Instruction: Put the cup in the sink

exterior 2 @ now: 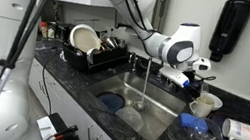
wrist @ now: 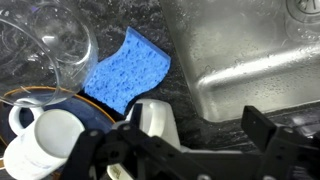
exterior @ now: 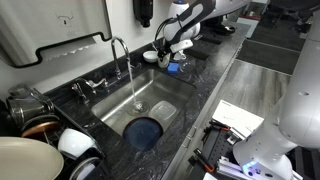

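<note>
The steel sink (exterior: 160,95) lies in the dark stone counter, and water runs from its chrome faucet (exterior: 120,50). It also shows in the other exterior view (exterior 2: 134,90) and at the upper right of the wrist view (wrist: 250,50). My gripper (wrist: 195,122) is open and hangs low over the counter beside the sink's end (exterior: 164,55) (exterior 2: 201,80). A white cup (wrist: 157,120) sits just inside one finger, with nothing closed on it. It shows cream under the gripper in an exterior view (exterior 2: 206,104). A second white cup (wrist: 45,145) with a handle lies on its side on a blue plate (wrist: 95,110).
A blue sponge (wrist: 125,70) (exterior: 172,68) lies on the counter by the sink's edge. A clear glass (wrist: 60,45) stands next to it. A white mug (exterior 2: 241,134) is farther along the counter. A dish rack (exterior 2: 93,50) with bowls stands at the sink's other end. A soap dispenser (exterior 2: 233,26) hangs on the wall.
</note>
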